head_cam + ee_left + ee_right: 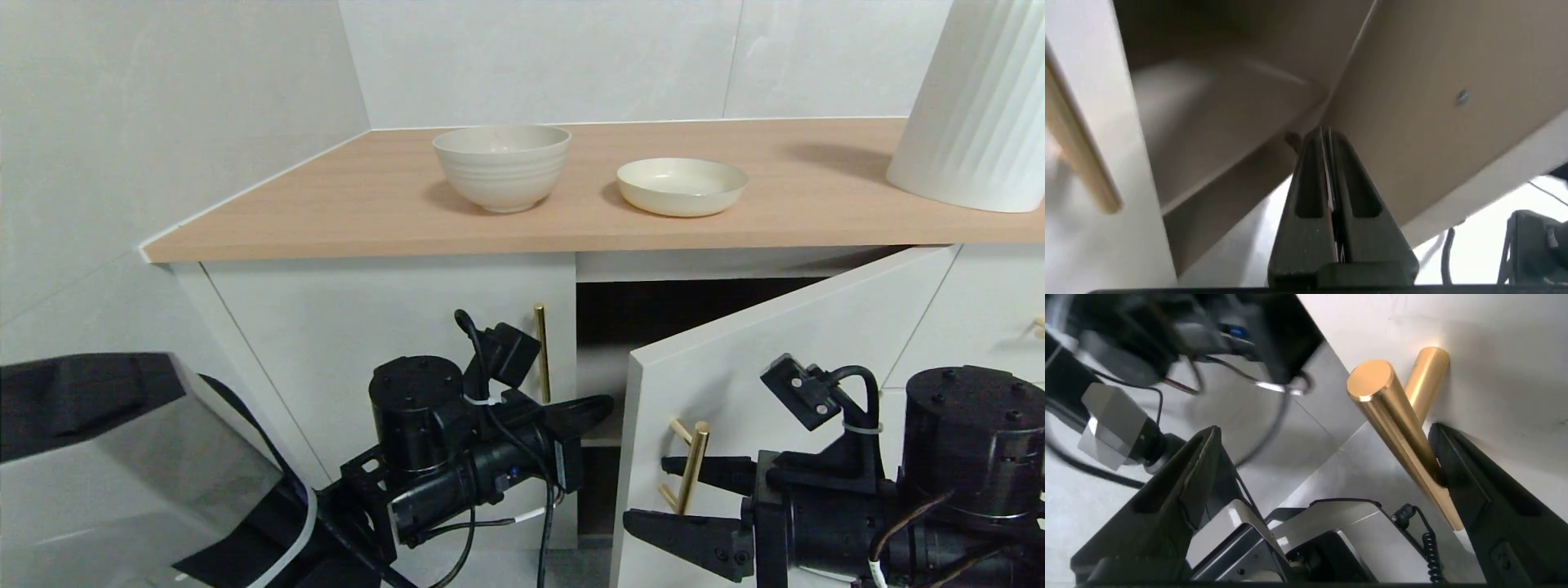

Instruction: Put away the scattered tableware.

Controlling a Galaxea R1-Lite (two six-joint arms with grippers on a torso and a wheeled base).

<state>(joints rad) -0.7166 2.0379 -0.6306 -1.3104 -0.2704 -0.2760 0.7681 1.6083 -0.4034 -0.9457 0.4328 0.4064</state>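
A cream bowl (501, 166) and a shallow cream dish (682, 186) stand side by side on the wooden countertop (367, 212). Below it, the cabinet's right door (759, 343) hangs partly ajar. My right gripper (682, 500) (1324, 433) is open, its fingers on either side of that door's gold handle (691, 464) (1396, 425), and one finger (1478, 490) is close against the bar. My left gripper (600, 406) (1325, 139) is shut and holds nothing. Its tip points into the dark gap between the doors, toward the inner shelf (1217, 122).
A tall white ribbed container (976, 106) stands at the counter's right end. The left door (392, 327) is closed, and its gold handle (540, 353) (1078, 139) is just beside my left gripper. Tiled walls bound the counter at the back and left.
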